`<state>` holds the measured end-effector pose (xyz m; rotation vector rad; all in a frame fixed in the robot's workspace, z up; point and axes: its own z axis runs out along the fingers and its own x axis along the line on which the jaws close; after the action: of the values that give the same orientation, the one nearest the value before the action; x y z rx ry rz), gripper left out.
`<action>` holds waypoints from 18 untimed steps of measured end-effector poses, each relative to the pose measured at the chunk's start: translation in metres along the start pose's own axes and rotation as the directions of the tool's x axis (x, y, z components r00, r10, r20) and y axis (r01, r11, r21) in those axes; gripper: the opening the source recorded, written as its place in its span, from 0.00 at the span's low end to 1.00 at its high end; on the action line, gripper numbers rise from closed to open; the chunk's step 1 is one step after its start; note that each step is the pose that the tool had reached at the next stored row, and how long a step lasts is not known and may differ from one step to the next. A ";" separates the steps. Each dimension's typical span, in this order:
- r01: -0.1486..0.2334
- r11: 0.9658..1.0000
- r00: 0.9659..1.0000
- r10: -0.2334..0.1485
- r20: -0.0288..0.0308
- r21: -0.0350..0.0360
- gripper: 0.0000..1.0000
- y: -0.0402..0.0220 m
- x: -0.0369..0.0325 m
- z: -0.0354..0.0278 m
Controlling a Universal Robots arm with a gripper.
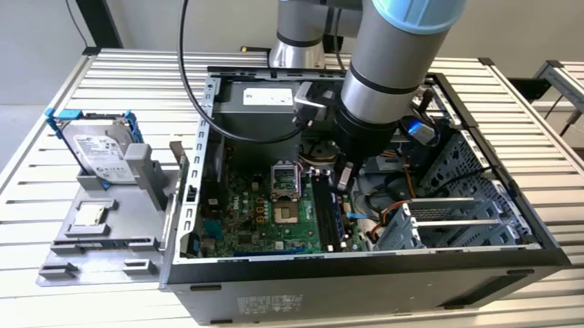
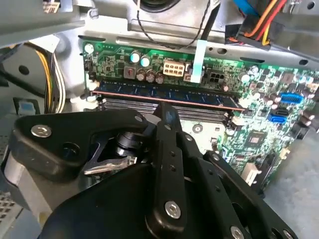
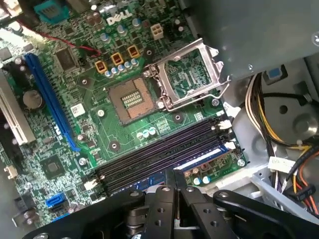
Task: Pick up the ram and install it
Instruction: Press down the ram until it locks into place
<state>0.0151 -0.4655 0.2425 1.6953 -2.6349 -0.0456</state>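
At the bench's (image 1: 55,225) left edge: one hard drive (image 1: 91,147) in a blue frame, standing upright on a grey panel, well apart from the work.

Centre of the bench: one open case (image 1: 365,273), with one motherboard (image 1: 264,212) flat on its floor. On the board, one CPU socket (image 3: 132,99), lid raised and nothing in it.

Toward the board's far edge on the exterior view's right: one bank of long black slots (image 3: 159,149). Three of them bare, as far as can be counted in the first wrist view.

Outermost slot, next to the board edge: one ram (image 2: 164,95), dark blue, lying along the slot's full length and looking level in the second wrist view. Same stick seen as a blue strip (image 3: 199,160) in the first wrist view.

Directly over the ram, near its middle: one gripper (image 2: 167,113), reaching down into the case (image 1: 345,179). Fingers closed against each other, nothing visible between them, tip at or just above the stick's top edge (image 3: 175,175); contact not certain.

Progress, as a judgement: pick-up and placing into the slot done. Full seating and the end latches not confirmable from these views.
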 end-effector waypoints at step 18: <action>0.158 0.987 0.987 -0.158 -0.004 -0.001 0.00 -0.0002 -0.0004 0.0015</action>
<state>0.0154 -0.4652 0.2409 1.8980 -2.4914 -0.0439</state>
